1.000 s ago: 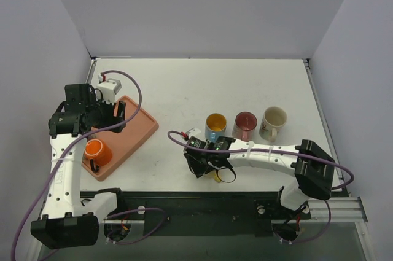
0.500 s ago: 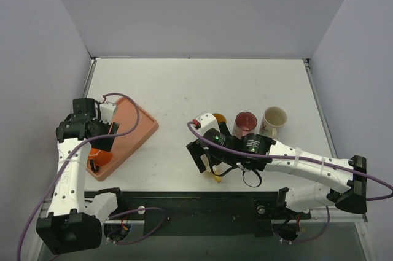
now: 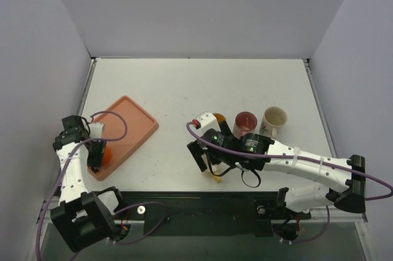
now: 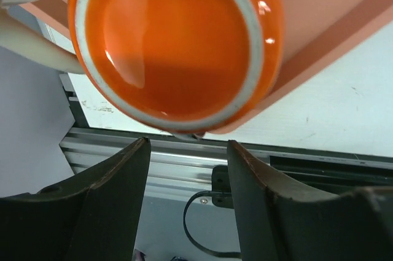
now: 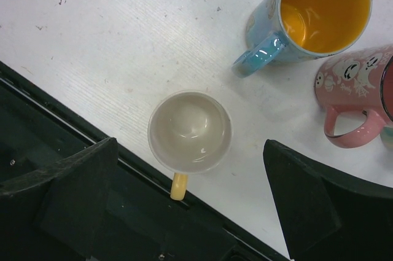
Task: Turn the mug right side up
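An orange mug (image 4: 175, 46) stands upside down on the salmon tray (image 3: 129, 123), its base facing the left wrist camera. My left gripper (image 4: 187, 150) hovers just above it at the near side. Its jaws are apart with only the table rail showing between them. From above, a sliver of the orange mug (image 3: 105, 156) shows beside my left gripper (image 3: 95, 153). My right gripper (image 5: 190, 150) is wide open over a cream mug (image 5: 190, 131), which stands upright with its yellow handle (image 5: 178, 186) over the table's near edge.
A blue mug with a yellow inside (image 5: 322, 12) and a pink mug (image 5: 362, 89) stand upright just beyond the cream one. A white mug (image 3: 273, 120) stands to their right. The tray's near corner reaches the left front table edge.
My right gripper has opened and let go of the cream mug, which now stands upright. My left arm has swung toward the near left over the orange mug, its jaws narrowing.
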Controlling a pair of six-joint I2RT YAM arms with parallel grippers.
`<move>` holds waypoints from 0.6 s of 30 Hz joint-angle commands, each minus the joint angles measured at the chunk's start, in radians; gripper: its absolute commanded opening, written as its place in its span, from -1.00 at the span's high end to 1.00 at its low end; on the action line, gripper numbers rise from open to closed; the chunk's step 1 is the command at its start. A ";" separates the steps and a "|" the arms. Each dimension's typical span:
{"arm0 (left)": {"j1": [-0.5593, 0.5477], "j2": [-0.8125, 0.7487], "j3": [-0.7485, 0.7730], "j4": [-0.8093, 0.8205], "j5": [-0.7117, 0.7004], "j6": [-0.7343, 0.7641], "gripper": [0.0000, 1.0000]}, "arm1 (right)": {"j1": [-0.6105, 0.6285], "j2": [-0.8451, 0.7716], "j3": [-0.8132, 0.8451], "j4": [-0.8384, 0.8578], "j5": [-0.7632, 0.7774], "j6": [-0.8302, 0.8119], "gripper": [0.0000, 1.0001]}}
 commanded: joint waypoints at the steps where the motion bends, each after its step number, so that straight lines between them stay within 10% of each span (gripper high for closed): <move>1: 0.059 0.045 -0.020 0.129 0.052 0.022 -0.21 | 0.004 -0.036 -0.013 -0.028 0.045 -0.005 -1.00; 11: 0.091 0.068 -0.089 0.284 0.087 0.035 0.16 | 0.007 -0.048 -0.035 -0.019 0.051 0.001 -1.00; 16: 0.093 0.054 -0.107 0.318 0.096 0.026 0.98 | 0.014 -0.048 -0.041 -0.019 0.055 0.005 -1.00; 18: 0.091 0.046 -0.104 0.302 0.119 0.023 1.00 | 0.015 -0.051 -0.039 -0.019 0.060 0.008 -1.00</move>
